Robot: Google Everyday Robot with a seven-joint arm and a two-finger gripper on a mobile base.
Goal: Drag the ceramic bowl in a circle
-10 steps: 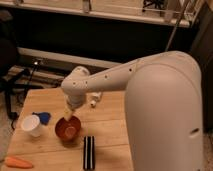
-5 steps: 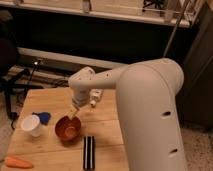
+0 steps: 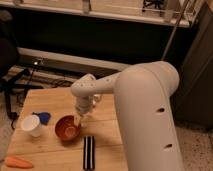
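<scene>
The ceramic bowl (image 3: 66,129), small, glossy and orange-red, sits on the wooden table (image 3: 107,130) a little left of its middle. My gripper (image 3: 78,120) hangs from the white arm and points down at the bowl's right rim, touching or just above it. The arm's big white shell fills the right half of the view and hides the table's right side.
A white cup (image 3: 31,125) stands just left of the bowl, with a small blue object (image 3: 44,117) behind it. An orange carrot (image 3: 17,162) lies at the front left corner. A black striped bar (image 3: 88,151) lies in front of the bowl.
The gripper has come down and slightly right to the bowl's right rim. The arm's shell has swung further into view. The bowl stays where it was.
</scene>
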